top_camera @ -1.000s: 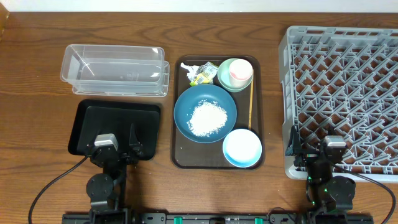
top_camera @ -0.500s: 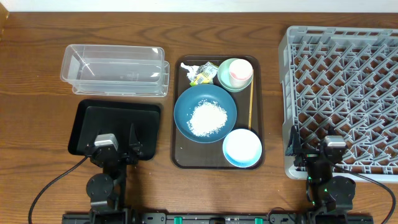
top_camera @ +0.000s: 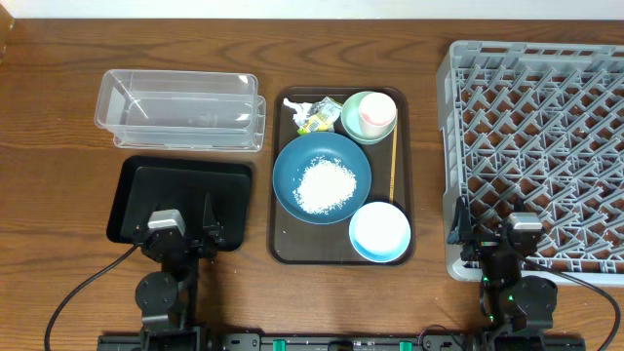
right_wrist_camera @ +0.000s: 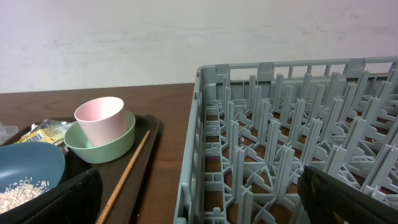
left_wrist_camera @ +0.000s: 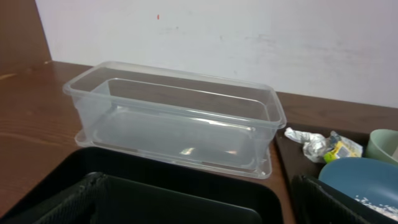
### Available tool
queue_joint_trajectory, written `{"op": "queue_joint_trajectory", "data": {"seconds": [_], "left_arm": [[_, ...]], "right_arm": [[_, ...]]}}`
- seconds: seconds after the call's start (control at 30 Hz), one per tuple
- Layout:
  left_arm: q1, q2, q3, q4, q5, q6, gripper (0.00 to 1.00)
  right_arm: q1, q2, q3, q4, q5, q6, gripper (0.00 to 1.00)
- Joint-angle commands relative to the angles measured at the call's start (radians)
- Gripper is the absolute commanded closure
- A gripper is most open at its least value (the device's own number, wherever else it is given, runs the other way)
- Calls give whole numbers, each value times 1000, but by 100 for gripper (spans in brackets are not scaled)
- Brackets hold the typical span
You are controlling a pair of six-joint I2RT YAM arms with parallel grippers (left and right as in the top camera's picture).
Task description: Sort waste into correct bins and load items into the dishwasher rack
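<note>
On the brown serving tray [top_camera: 283, 234] a dark-blue dish [top_camera: 292, 161] holds a heap of rice [top_camera: 325, 185]. Behind it lie the crumpled wrapper [top_camera: 314, 114] and the pale green cup [top_camera: 370, 116] with pink inside. A light-blue bowl [top_camera: 379, 232] sits at the front and a wooden stick [top_camera: 394, 166] along the right rim. The clear tub [top_camera: 180, 109] and black tray [top_camera: 180, 185] stand to the left, the grey rack [top_camera: 541, 127] to the right. My left gripper [top_camera: 183, 216] hangs open over the black tray's near edge [left_wrist_camera: 186, 186]. My right gripper [top_camera: 487, 229] is open at the rack's front-left corner [right_wrist_camera: 205, 162].
The table's wooden top shows between the tub, the trays and the rack. A white wall runs along the far edge. Both arm bases and their cables sit at the near edge.
</note>
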Motion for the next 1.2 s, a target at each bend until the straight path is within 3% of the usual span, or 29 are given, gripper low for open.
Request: {"op": "queue_joint_trajectory", "data": {"seconds": [0.0, 0.1, 0.3, 0.37, 0.53, 0.67, 0.93, 1.03, 1.17], "left_arm": [[5, -7, -8, -44, 51, -101, 5], [5, -7, -8, -44, 59, -291, 5], [4, -7, -7, -36, 134, -822, 5], [4, -7, -7, -31, 189, -895, 5], [4, -7, -7, -12, 347, -938, 5], [4, -7, -7, 20, 530, -1159, 5], [4, -7, 23, 444, 687, -1149, 5], [4, -3, 82, 435, 705, -1125, 5], [4, 40, 206, 272, 756, -949, 5]], "right_arm": [[8, -5, -1, -5, 6, -13, 1], [8, -5, -1, -5, 6, -13, 1], [8, -5, -1, -5, 6, -13, 1], [8, -5, -1, -5, 6, -13, 1], [8, -5, -1, -5, 6, -13, 1], [8, -5, -1, -5, 6, -13, 1], [8, -5, -1, -5, 6, -13, 1], [8, -5, -1, -5, 6, -13, 1], [8, -5, -1, -5, 6, -13, 1]]}}
